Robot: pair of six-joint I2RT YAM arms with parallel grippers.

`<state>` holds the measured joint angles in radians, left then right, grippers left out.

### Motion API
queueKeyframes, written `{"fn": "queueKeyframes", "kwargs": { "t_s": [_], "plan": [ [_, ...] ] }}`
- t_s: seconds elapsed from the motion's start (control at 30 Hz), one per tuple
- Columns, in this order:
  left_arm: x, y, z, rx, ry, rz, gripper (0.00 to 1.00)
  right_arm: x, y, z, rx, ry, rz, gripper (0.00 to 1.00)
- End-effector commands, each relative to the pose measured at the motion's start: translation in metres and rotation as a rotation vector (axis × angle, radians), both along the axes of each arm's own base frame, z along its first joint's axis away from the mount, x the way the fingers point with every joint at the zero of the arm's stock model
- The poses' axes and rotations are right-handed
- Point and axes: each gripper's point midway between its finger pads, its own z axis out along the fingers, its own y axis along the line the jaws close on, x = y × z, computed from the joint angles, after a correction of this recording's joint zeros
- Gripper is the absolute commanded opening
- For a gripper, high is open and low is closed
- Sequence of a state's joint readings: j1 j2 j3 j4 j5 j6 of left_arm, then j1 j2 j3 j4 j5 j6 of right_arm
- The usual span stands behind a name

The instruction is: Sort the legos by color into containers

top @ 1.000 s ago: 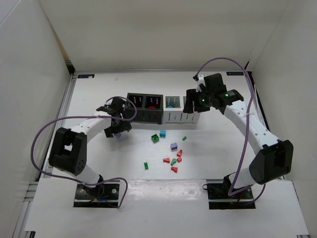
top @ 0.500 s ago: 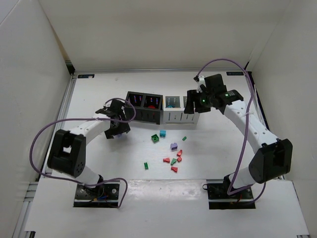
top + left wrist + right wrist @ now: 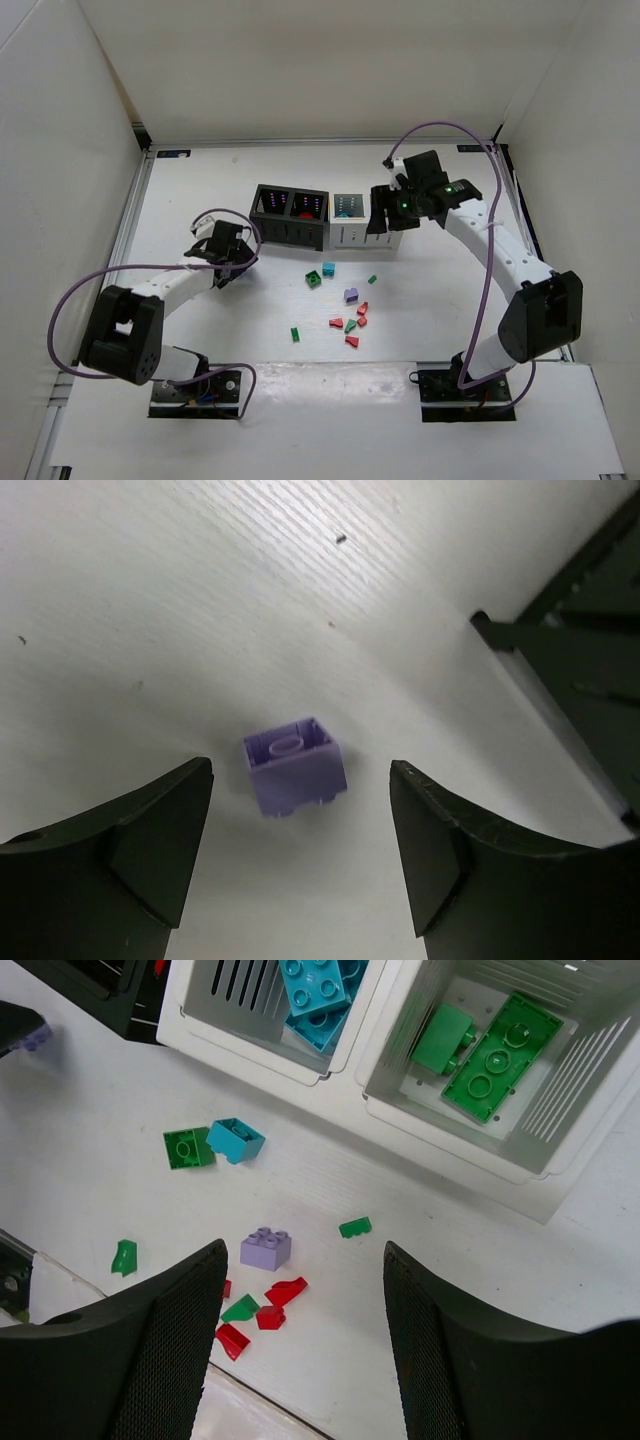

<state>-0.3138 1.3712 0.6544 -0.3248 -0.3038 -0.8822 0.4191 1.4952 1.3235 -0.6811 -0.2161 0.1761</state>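
Observation:
A small purple lego [image 3: 295, 765] lies on the white table between my left gripper's two fingers [image 3: 150, 850], touching neither. My left gripper [image 3: 224, 262] is open, low over the table just left of the black containers [image 3: 290, 228]. My right gripper [image 3: 304, 1260] is open and empty, hovering above the white containers [image 3: 352, 234]. One white bin holds teal legos [image 3: 320, 990], the other green ones [image 3: 490, 1050]. Loose legos lie in front: a green [image 3: 314, 279], a teal [image 3: 328, 269], a second purple [image 3: 351, 295] and a red cluster [image 3: 355, 320].
A lone green piece [image 3: 295, 334] lies nearer the arm bases, and a tiny green one [image 3: 372, 279] sits right of the purple brick. The black bin's corner [image 3: 590, 680] stands close to the right of my left gripper. White walls enclose the table.
My left arm has dropped and pulled back toward the near left, and its jaws have narrowed a little around the purple lego. The right gripper has drifted slightly left over the white bins.

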Motion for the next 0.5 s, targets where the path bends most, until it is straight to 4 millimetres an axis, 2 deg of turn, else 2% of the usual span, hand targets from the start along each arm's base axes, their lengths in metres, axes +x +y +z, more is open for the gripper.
{"fn": "queueKeyframes", "kwargs": {
  "t_s": [0.0,0.17,0.27,0.47],
  "plan": [
    [0.030,0.004,0.014,-0.070,-0.119,0.121,0.81,0.009,0.002,0.020,0.019,-0.044,0.002,0.67],
    [0.032,0.012,0.013,-0.072,-0.133,0.160,0.77,0.008,-0.002,0.022,0.012,-0.045,-0.009,0.67],
    [0.028,0.013,0.013,-0.069,-0.116,0.164,0.69,0.010,-0.002,0.021,0.010,-0.043,-0.010,0.67],
    [0.014,0.012,0.010,-0.057,-0.038,0.142,0.67,0.012,-0.004,0.021,0.005,-0.048,-0.011,0.67]
  ]
}}
